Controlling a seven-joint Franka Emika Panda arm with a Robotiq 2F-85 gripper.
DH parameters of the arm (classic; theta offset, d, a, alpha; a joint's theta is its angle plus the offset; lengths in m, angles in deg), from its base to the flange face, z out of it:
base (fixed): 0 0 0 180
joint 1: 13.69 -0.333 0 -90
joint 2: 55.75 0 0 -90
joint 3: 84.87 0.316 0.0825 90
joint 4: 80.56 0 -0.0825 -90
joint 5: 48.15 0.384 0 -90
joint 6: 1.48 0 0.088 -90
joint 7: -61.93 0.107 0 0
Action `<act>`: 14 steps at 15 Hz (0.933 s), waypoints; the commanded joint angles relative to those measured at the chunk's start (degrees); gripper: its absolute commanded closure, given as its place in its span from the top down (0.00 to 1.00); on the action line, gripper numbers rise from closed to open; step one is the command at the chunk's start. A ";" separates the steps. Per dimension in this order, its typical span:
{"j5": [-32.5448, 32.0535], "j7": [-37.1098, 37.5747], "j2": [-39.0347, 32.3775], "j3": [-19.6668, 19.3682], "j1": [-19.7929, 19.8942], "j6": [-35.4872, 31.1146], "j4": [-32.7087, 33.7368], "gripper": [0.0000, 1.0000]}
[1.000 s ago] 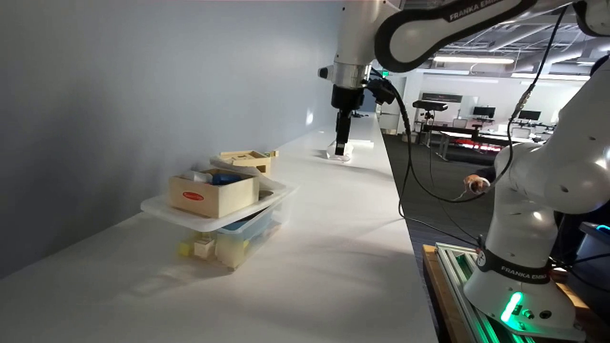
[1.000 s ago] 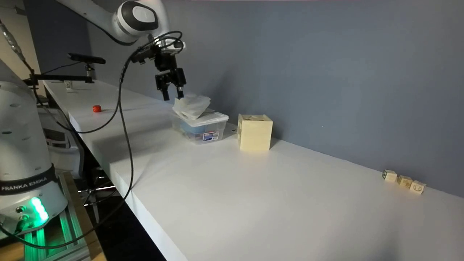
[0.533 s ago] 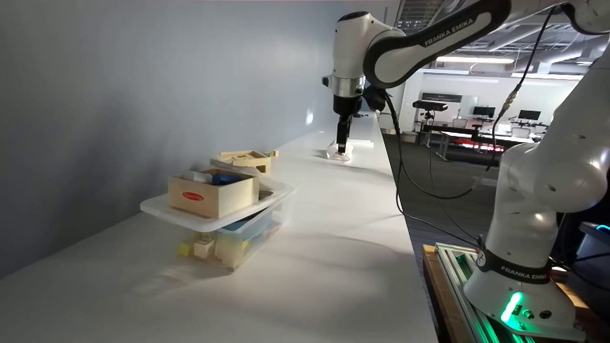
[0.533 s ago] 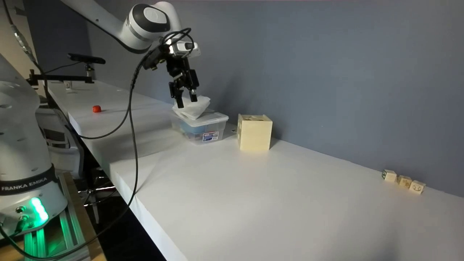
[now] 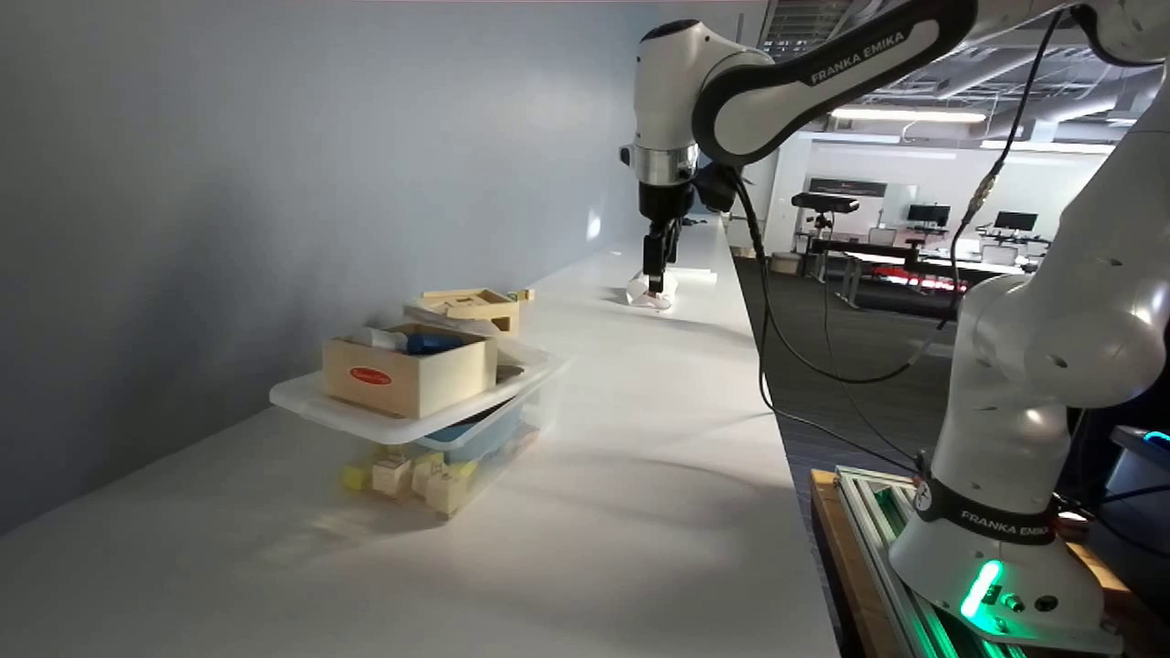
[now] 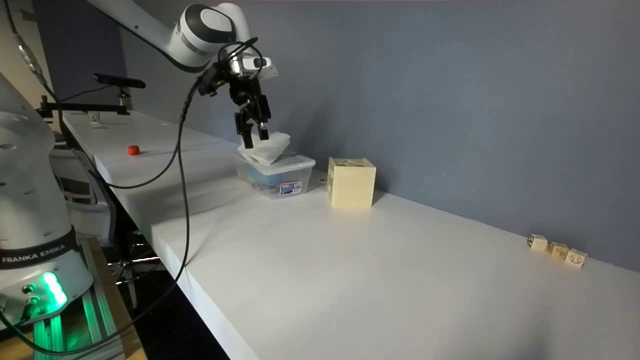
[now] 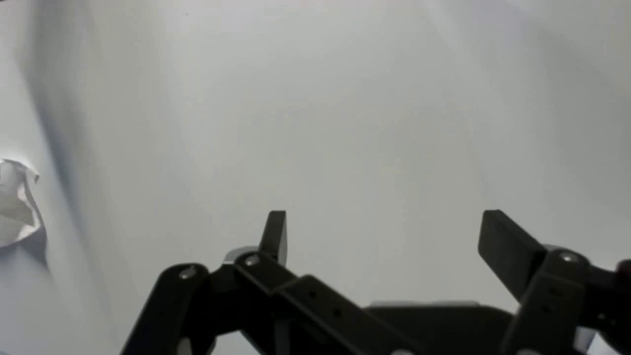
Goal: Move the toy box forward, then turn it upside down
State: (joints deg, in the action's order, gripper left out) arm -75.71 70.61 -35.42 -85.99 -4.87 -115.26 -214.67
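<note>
Your gripper (image 7: 384,231) stands with its jaws parted wide; in both exterior views you see the toy box (image 6: 352,185) resting off to the gripper's side, well apart from it.

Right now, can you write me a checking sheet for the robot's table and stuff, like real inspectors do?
Surface: white table, running along the wall.
Toy box: on the table beside the tub; not gripped.
Clutter: open box and crumpled white sheet on the tub; three small blocks; red thing.
End effector: open, holding nothing.
Cables: black, hanging in loops from the arm.
Surroundings: monitors across the room.
</note>
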 commanded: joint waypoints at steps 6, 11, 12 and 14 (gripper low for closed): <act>1.25 -8.09 -12.01 -5.21 0.33 -4.43 14.88 1.00; 18.00 -29.90 -20.82 -10.23 0.13 -14.17 22.81 1.00; 22.78 -34.28 -23.00 -10.43 0.20 -13.54 25.54 1.00; 31.66 -42.40 -27.53 -9.90 0.82 -10.43 31.68 1.00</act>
State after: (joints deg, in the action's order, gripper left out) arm -54.91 38.79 -55.65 -96.10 -4.46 -129.23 -192.79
